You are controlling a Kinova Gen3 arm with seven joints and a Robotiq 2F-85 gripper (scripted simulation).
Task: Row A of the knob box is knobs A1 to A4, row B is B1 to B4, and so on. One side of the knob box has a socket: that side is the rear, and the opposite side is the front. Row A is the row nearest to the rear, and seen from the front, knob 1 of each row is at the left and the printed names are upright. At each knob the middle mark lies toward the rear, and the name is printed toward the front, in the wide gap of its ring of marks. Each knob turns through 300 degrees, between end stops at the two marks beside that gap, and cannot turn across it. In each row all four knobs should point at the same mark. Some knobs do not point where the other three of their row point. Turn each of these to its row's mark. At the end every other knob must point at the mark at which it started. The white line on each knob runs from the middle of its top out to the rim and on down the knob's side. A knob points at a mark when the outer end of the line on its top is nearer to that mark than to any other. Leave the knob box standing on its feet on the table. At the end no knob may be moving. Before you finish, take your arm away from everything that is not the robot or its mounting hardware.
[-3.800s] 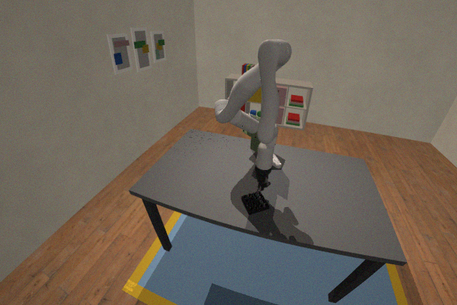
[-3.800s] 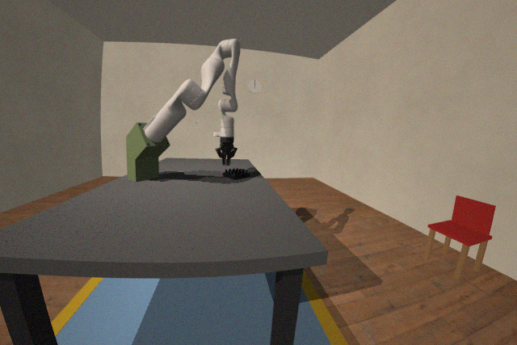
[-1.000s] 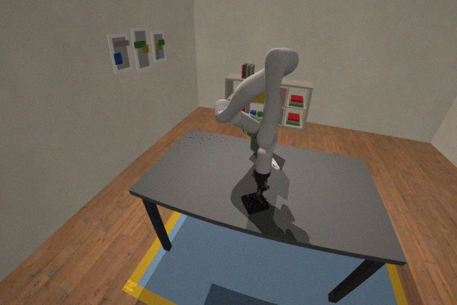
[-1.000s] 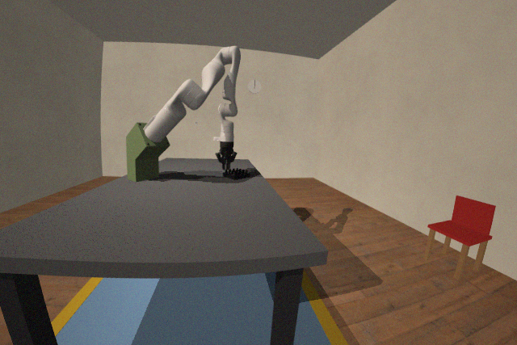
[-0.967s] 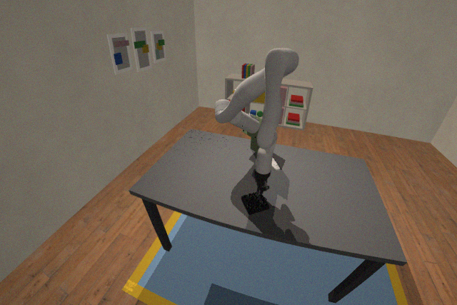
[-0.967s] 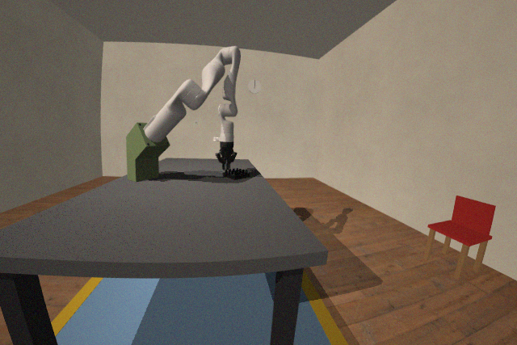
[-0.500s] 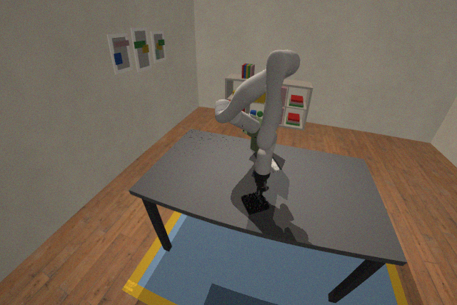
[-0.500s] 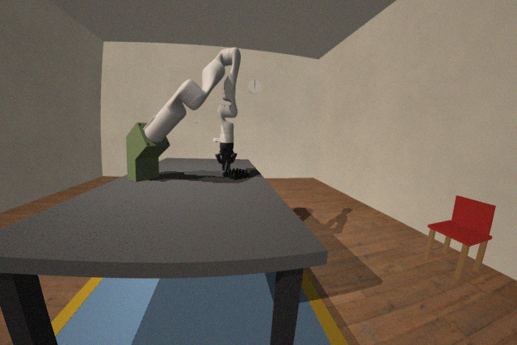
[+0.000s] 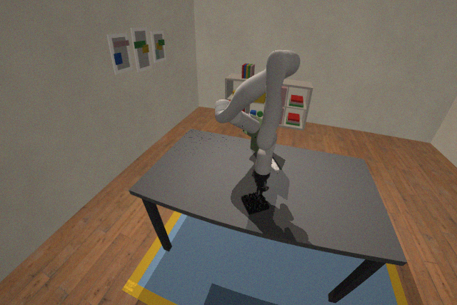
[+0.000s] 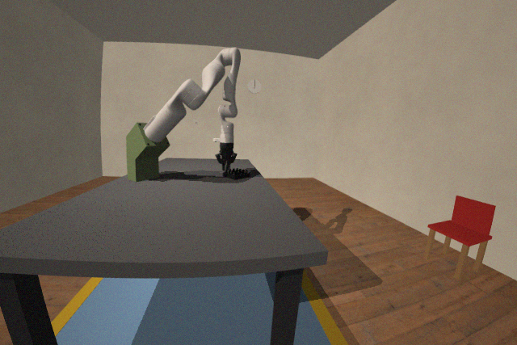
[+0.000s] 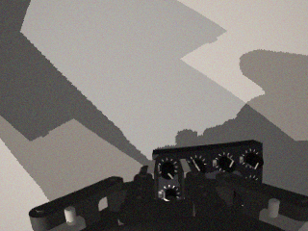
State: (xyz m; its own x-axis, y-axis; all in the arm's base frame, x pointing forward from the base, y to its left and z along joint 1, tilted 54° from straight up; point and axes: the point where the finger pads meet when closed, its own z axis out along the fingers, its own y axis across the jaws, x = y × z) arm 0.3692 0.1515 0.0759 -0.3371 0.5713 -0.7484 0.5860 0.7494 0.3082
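A dark grey table [image 9: 203,172] [image 10: 166,216] [image 11: 135,72] stands over a yellow-edged blue mat [image 9: 221,253] [image 10: 220,312]. The white Kinova arm [image 9: 273,109] [image 10: 166,119] reaches from a green pedestal [image 9: 254,143] [image 10: 141,161] at the table's far side, in the top view. A low bookshelf [image 9: 295,83] stands beyond; in the exterior view, a red chair [image 10: 473,216] stands at right. The Robotiq gripper [image 9: 259,193] [image 10: 225,174] [image 11: 167,169] points down at the knob box [image 9: 256,203] [image 10: 241,174] [image 11: 212,149], its fingers slightly apart, gripping nothing. The box sits near the table's near edge, knobs up.
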